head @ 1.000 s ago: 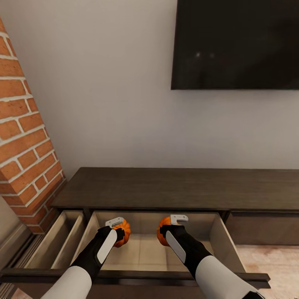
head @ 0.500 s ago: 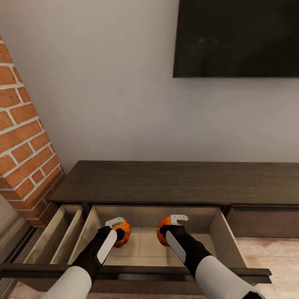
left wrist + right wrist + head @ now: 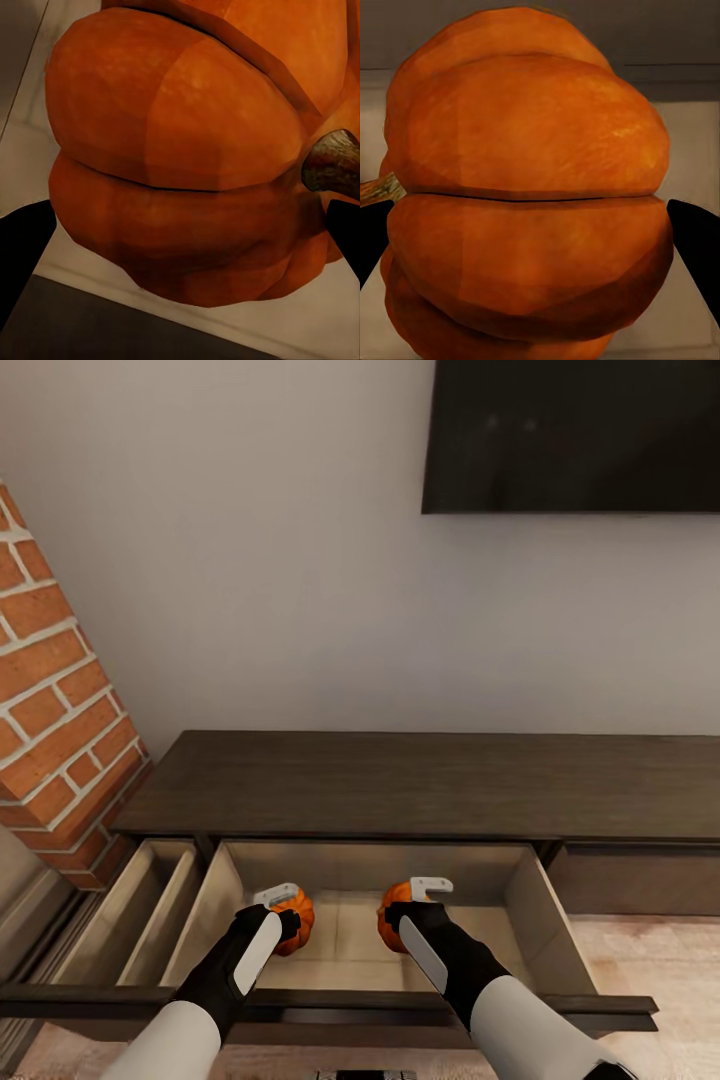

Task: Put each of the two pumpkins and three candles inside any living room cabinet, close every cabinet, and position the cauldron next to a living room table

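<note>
The long dark-brown cabinet (image 3: 420, 785) stands against the wall with its wide drawer (image 3: 545, 915) pulled out, pale beige inside. My left gripper (image 3: 285, 915) is shut on one orange pumpkin (image 3: 297, 922) over the drawer's left half. My right gripper (image 3: 405, 908) is shut on the other pumpkin (image 3: 392, 920) over the drawer's middle. In the left wrist view the ribbed pumpkin (image 3: 187, 150) with its brown stem sits between the dark fingertips (image 3: 22, 247). In the right wrist view the second pumpkin (image 3: 525, 195) is held between the black fingertips (image 3: 697, 232). Both hang just above the drawer floor.
A second, narrower drawer (image 3: 150, 910) stands open at the left. A red brick wall (image 3: 55, 710) rises at the left beside the cabinet. A black television (image 3: 575, 430) hangs on the wall above. Pale wood floor (image 3: 650, 960) lies at the right.
The view has tilted down a little, so the television and cabinet sit differently in the picture. Both grippers keep hold of their pumpkins over the drawer.
</note>
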